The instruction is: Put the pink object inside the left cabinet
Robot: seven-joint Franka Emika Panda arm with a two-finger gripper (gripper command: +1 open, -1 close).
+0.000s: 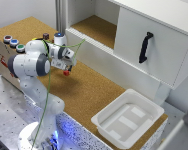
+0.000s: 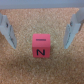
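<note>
The gripper (image 1: pixel 67 68) hangs wide open over the pink cube (image 2: pixel 42 45), jaws either side, holding nothing, apparently set to grasp it (the cabinet (image 1: pixel 96 27) waits beyond).

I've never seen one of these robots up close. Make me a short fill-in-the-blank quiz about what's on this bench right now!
1. The pink object is a cube with the letter ____ on its near face.
2. The gripper is ____, one finger on each side of the cube, not touching it.
3. The left cabinet has a floor the colour of ____.
4. The handle on the white panel is ____.

Missing words: N; open; cork; black
</note>
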